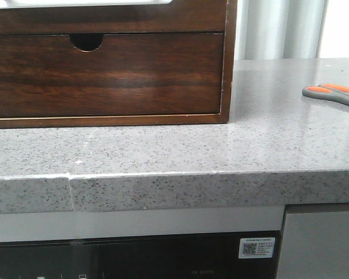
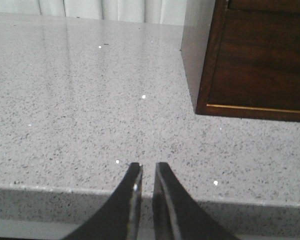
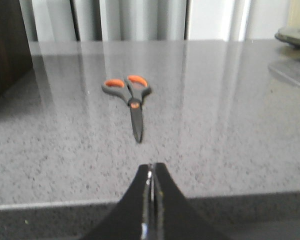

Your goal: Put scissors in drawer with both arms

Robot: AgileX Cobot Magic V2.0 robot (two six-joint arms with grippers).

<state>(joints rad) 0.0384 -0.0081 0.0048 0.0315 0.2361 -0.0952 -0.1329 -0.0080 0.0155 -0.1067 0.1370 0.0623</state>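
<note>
Nothing grasped yet, nothing opened; early going, by the look of it. Right gripper (image 3: 151, 172) hovering at the counter's near edge, fingers pressed almost together and holding nothing; left gripper (image 2: 145, 172) likewise low over the edge of the counter (image 1: 180, 145), a thin slit between its fingers, empty too.

Lying flat on the stone: the scissors (image 3: 131, 100), blades closed and pointing back toward the right gripper, orange-lined loops at the far end; well apart from the wooden box (image 1: 104, 70), off to the right side in the front view. Up at the very top of that view: the drawer (image 1: 104, 17) with its pale strip, sitting above a notched drawer front (image 1: 104, 72) (not the one wanted).

Best approach, as a judgement: spread the right fingers well before descending; come straight down across the narrow shank just behind the pivot; pinch squarely to stop the flat blades sliding on glossy stone. Meanwhile, left arm up to the drawer.

Counting up: one pair of scissors; two drawer fronts; one box; two grippers.
</note>
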